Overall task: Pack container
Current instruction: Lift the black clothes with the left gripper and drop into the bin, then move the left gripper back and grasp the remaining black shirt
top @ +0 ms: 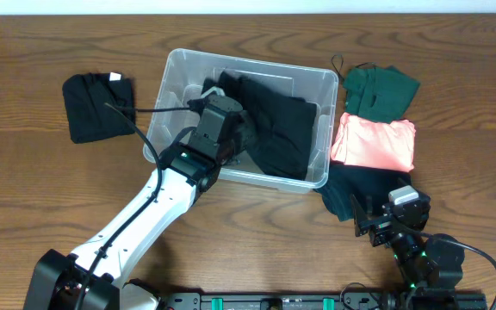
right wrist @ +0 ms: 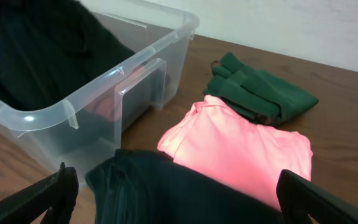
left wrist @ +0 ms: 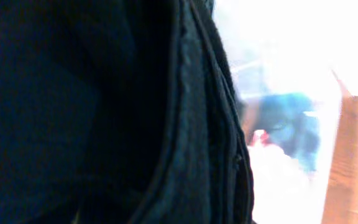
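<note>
The clear container (top: 172, 69) stands at the table's middle and holds a black garment (top: 282, 129). My left gripper (top: 220, 110) is above the container, starting to let go of that garment. The left wrist view is filled with its dark fabric (left wrist: 104, 112), so the jaws are hidden. My right gripper (top: 384, 222) is open and empty at the front right, just over a dark garment (top: 356, 185) on the table. In the right wrist view the gripper (right wrist: 182, 202) spans this dark garment (right wrist: 166, 186), with the container (right wrist: 135, 68) to its left.
A folded black garment (top: 100, 105) lies left of the container. A green garment (top: 379, 89) and a pink garment (top: 374, 142) lie to the container's right; both show in the right wrist view, green (right wrist: 260, 93) and pink (right wrist: 241, 149).
</note>
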Controlling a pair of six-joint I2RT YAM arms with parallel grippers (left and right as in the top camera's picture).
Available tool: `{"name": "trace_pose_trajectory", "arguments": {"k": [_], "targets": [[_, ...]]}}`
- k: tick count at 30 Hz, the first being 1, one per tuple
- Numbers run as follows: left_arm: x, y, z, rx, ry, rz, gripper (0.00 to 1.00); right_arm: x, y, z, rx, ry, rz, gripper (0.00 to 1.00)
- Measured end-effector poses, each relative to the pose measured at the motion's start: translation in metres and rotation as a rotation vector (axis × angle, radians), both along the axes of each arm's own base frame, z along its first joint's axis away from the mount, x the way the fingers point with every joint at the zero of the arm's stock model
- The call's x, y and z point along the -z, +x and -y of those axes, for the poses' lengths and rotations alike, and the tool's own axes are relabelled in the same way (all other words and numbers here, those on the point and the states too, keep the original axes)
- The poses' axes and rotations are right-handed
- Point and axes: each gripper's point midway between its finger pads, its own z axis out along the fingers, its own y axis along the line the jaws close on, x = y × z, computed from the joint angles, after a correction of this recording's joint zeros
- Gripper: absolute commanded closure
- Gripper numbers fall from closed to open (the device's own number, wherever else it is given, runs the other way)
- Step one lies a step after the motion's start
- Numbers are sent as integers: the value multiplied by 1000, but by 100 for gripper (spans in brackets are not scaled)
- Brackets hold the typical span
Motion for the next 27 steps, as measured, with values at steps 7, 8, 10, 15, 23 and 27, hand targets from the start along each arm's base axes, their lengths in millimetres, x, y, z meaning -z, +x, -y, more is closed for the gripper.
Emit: {"name": "trace_pose_trajectory", "arguments": {"k": [7, 8, 10, 15, 23, 27], "targets": [[-22, -2, -22, -28, 11, 39, 1, 0, 0, 0, 0, 0, 0, 1], [-37, 0, -31, -40, 3, 79, 2, 0, 0, 0, 0, 0, 0, 1], [-78, 3, -56, -72, -4, 201, 2, 0, 0, 0, 0, 0, 0, 1], [-149, -13, -148, -239, 61, 401, 2, 0, 0, 0, 0, 0, 0, 1], [-127, -22, -279, -458, 233, 316, 2, 0, 0, 0, 1, 0, 0, 1], [-75, -8, -329, -469, 213, 185, 2, 0, 0, 0, 0, 0, 0, 1]]}}
